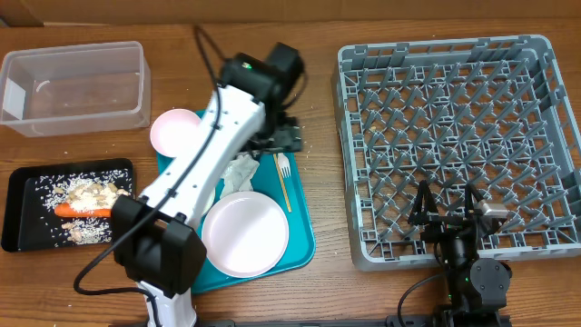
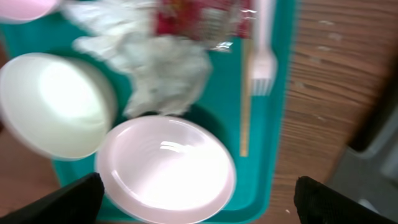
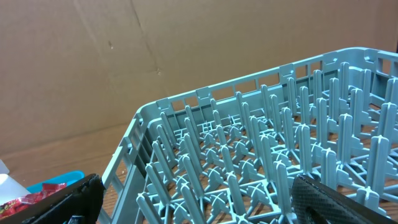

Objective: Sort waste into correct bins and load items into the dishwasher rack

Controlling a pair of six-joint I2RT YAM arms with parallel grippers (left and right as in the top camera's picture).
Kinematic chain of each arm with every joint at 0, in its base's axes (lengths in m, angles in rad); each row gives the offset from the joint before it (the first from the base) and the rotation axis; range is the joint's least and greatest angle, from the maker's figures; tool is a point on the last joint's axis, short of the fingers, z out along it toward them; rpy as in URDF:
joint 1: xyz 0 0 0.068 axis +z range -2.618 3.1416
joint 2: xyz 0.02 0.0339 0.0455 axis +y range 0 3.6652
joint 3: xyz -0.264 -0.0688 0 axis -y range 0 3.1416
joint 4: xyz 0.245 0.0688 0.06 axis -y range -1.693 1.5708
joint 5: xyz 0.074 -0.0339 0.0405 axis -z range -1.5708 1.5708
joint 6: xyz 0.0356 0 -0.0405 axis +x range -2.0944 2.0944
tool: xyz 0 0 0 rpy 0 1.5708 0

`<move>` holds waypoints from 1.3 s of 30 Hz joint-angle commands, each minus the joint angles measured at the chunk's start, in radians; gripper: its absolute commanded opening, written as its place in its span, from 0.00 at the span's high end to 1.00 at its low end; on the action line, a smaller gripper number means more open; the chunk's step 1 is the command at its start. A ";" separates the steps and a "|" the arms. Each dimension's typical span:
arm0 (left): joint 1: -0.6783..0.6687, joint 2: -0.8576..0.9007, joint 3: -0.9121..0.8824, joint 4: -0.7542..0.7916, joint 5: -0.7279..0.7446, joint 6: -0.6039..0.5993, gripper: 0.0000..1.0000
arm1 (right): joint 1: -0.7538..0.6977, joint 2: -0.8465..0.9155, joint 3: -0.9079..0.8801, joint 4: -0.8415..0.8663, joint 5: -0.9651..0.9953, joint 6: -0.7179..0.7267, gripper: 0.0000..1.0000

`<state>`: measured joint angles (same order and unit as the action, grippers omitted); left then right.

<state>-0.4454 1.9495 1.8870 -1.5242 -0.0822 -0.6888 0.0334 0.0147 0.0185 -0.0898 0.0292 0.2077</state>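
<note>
The grey-blue dishwasher rack (image 1: 458, 145) stands at the right with nothing in it. My right gripper (image 1: 445, 216) (image 3: 196, 193) hovers open over its near edge. My left gripper (image 1: 281, 136) (image 2: 199, 199) hangs open above the teal tray (image 1: 300, 241). On that tray lie a pale pink plate (image 2: 165, 168), a white bowl (image 2: 53, 102), a crumpled napkin (image 2: 161, 68), a red wrapper (image 2: 193, 18) and a cream fork (image 2: 261, 62). A pink bowl (image 1: 177, 132) sits at the tray's far left corner. The black tray (image 1: 18, 227) holds a carrot (image 1: 80, 211) and rice scraps (image 1: 86, 193).
A clear plastic tub (image 1: 73, 86) stands at the far left. A thin wooden stick (image 2: 244, 106) lies beside the fork. My left arm (image 1: 195, 173) reaches across the teal tray's left side. Brown cardboard backs the rack in the right wrist view.
</note>
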 commanded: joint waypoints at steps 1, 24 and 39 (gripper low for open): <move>0.053 -0.003 -0.006 -0.044 -0.119 -0.134 0.00 | 0.005 -0.011 -0.010 0.008 -0.005 -0.006 0.00; 0.393 -0.278 -0.007 -0.166 -0.169 -0.162 0.00 | 0.005 -0.011 -0.011 0.008 -0.005 -0.006 0.00; 0.356 -0.276 -0.007 -0.163 -0.003 0.032 0.00 | 0.005 -0.011 -0.010 0.008 -0.005 -0.006 0.00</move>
<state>-0.0574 1.7016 1.8809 -1.6840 -0.1364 -0.7025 0.0338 0.0147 0.0185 -0.0895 0.0292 0.2089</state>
